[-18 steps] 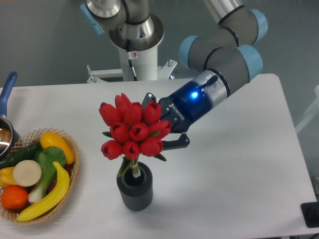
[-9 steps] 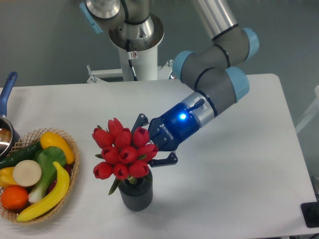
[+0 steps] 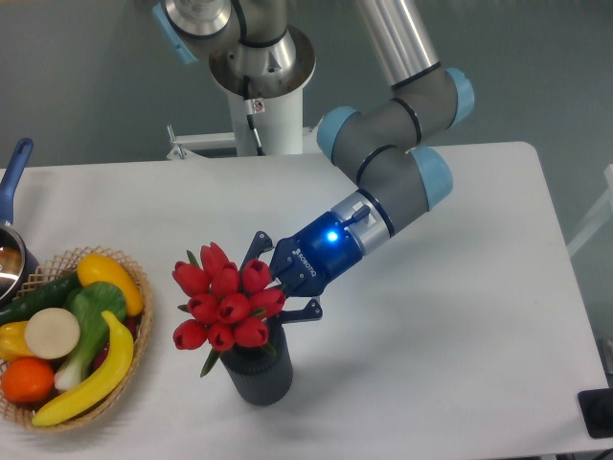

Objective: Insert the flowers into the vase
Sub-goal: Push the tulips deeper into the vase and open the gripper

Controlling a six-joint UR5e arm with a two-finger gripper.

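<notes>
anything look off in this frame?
Only the flowers: the bunch sits in the vase tilted, its heads leaning left past the vase's rim toward the wicker basket instead of upright. The pincer is right behind the blooms; whether it grips them can't be told. Nothing looks spilled or damaged.

This is looking like a robotics lab or test bench rather than a home: an industrial arm [image 3: 402,125] with grey links and blue joint caps is standing on a white pedestal [image 3: 271,123] bolted behind a plain white table [image 3: 460,316], against a bare grey wall [image 3: 86,77]. A wicker basket [image 3: 134,287] of plastic-looking fruit and vegetables and a blue-handled pot [image 3: 11,206] are sitting at the left edge, serving as props.
</notes>
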